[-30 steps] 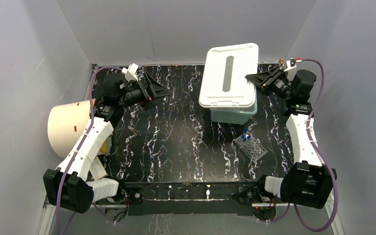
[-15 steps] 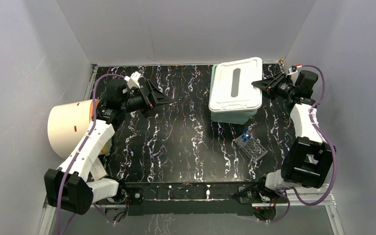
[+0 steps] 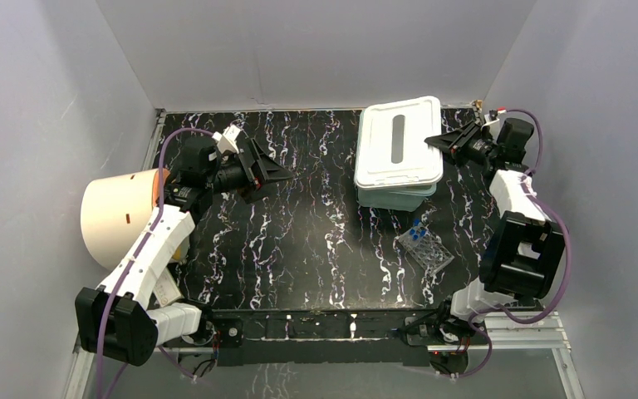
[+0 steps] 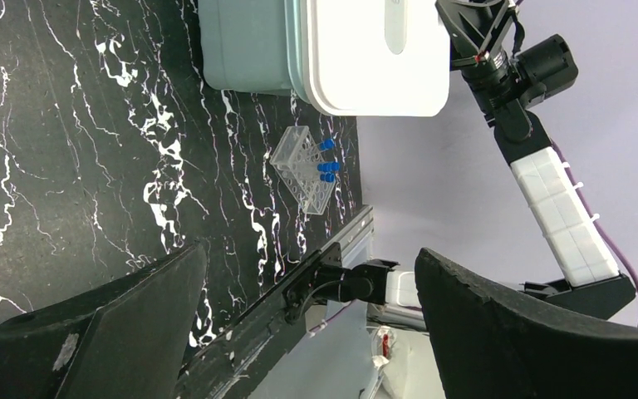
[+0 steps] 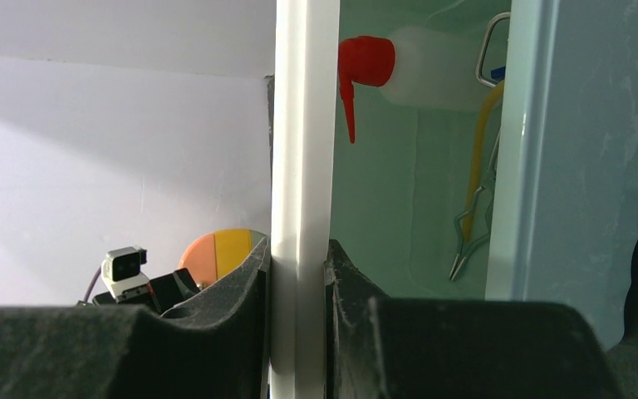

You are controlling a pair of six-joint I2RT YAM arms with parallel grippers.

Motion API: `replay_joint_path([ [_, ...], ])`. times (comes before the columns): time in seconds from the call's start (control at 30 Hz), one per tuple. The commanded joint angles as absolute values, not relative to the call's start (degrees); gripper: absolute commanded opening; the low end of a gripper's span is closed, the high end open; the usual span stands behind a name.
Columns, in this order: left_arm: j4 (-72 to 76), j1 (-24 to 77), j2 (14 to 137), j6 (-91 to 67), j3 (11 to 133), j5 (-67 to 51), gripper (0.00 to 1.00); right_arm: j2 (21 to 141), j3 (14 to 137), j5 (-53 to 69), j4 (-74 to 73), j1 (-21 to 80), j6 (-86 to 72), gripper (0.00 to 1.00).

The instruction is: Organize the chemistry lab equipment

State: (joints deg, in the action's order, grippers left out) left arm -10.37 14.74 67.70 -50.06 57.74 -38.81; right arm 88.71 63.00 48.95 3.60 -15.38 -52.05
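Nothing written, no label, brand or number, could be read in any view. The cream cylinder [image 3: 112,212], at nine o'clock in the top view, carried a small dark-red mark too tiny to make out. The white lid [image 3: 378,154], at one o'clock, showed only a plain grey slot.

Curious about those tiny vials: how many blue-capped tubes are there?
3 tubes, all in the clear rack: one nearest the lidded bin, two close together beside it. Others may be hidden inside the bin.
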Motion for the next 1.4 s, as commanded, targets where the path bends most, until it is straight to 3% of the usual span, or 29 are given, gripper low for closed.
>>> replay_joint_path([
  [0.0, -10.7, 14.5, 65.6, -49.6, 57.4, -41.1, 0.96, 89.4, 64.9, 51.8, 10.3, -15.6, -51.9, 0.01],
  [0.6, -10.7, 14.5, 65.8, -49.8, 56.6, -41.3, 0.96, 93.8, 61.8, 51.0, 13.6, -15.6, -51.1, 0.05],
  [0.77, -10.7, 14.5, 65.9, -49.8, 56.6, -41.4, 0.96, 94.4, 63.9, 51.0, 8.8, -15.6, -48.3, 0.05],
  [0.87, -10.7, 14.5, 65.8, -49.8, 56.5, -41.3, 0.96, 94.3, 65.3, 49.3, 4.8, -15.6, -45.5, 0.10],
  [1.23, -10.9, 14.5, 66.1, -49.6, 57.0, -41.3, 0.96, 92.2, 66.3, 41.5, -2.6, -15.6, -42.3, 0.44],
  [1.37, -11.7, 14.6, 66.5, -49.7, 57.7, -39.4, 0.96, 91.0, 67.3, 37.0, -5.6, -15.6, -41.0, 0.46],
])
